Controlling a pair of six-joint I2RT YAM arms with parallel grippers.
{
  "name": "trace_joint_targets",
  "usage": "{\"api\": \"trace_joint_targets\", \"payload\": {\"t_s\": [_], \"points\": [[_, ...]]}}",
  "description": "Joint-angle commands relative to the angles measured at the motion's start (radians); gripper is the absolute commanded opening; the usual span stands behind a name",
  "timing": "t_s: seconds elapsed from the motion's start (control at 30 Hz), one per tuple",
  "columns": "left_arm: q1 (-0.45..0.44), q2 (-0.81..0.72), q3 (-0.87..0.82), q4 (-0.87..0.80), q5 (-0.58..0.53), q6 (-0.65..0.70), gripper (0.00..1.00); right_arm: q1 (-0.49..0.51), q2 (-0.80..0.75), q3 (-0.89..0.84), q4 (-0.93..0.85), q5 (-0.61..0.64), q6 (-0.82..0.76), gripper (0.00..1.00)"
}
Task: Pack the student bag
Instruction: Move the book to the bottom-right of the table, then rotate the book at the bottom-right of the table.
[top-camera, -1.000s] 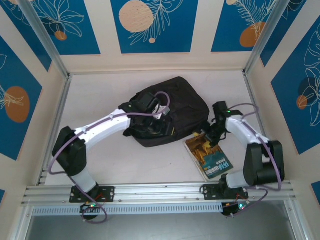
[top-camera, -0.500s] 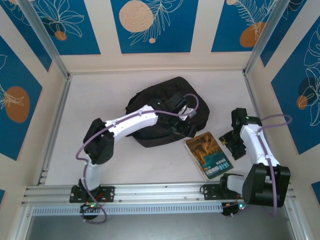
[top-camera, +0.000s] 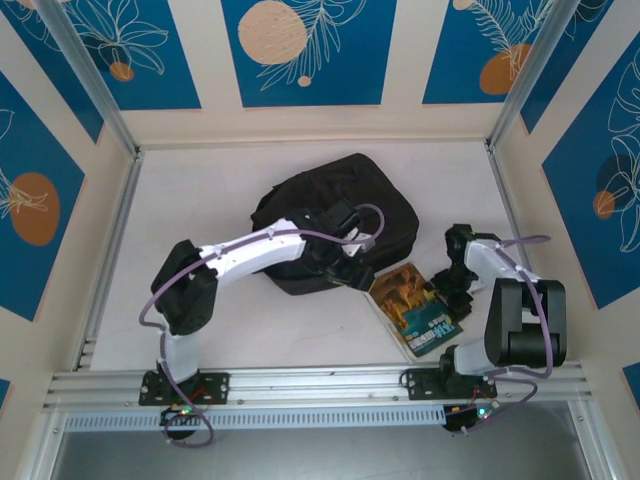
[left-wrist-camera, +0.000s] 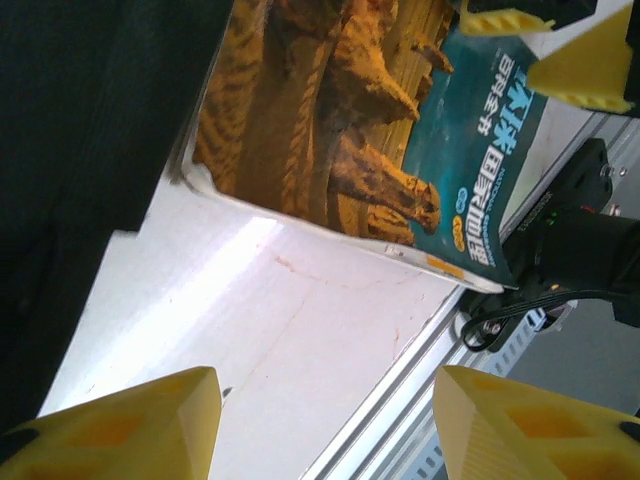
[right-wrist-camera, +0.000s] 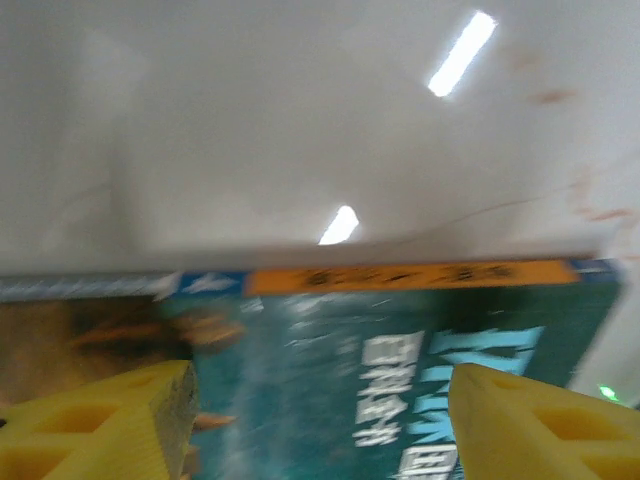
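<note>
While book (top-camera: 415, 315) lies beside student bag (top-camera: 360, 180), left fingers (left-wrist-camera: 120, 425) apart and empty, right fingers (right-wrist-camera: 100, 420) likewise

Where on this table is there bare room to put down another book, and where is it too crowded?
Bare table lies left of the student bag; also the near strip between left arm and book. Crowded where bag, book and right arm meet.
</note>
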Motion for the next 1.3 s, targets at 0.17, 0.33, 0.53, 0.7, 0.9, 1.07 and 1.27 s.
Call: {"api": "trace_joint_targets", "payload": {"t_s": [0.17, 0.33, 0.53, 0.7, 0.9, 1.07, 1.27], "points": [[0.026, -0.122, -0.119, 0.015, -0.041, -0.03, 0.58, 0.212, 0.062, 0.027, 0.077, -0.159, -0.024, 0.63], [0.035, -0.18, -0.216, 0.04, -0.045, -0.063, 0.59, 0.332, 0.061, 0.007, 0.157, -0.261, -0.054, 0.59], [0.053, -0.214, -0.317, 0.102, -0.032, -0.132, 0.59, 0.455, 0.073, 0.019, 0.249, -0.367, -0.034, 0.55], [0.058, -0.233, -0.379, 0.138, -0.035, -0.186, 0.58, 0.489, 0.107, 0.058, 0.348, -0.495, -0.084, 0.53], [0.079, -0.257, -0.468, 0.227, -0.012, -0.257, 0.59, 0.469, 0.037, 0.177, 0.224, -0.417, -0.298, 0.52], [0.079, -0.218, -0.489, 0.37, 0.006, -0.328, 0.61, 0.33, -0.074, 0.194, 0.081, -0.117, -0.388, 0.66], [0.063, -0.116, -0.428, 0.48, 0.056, -0.384, 0.62, 0.149, -0.052, 0.155, 0.07, -0.04, -0.43, 0.81]]}}
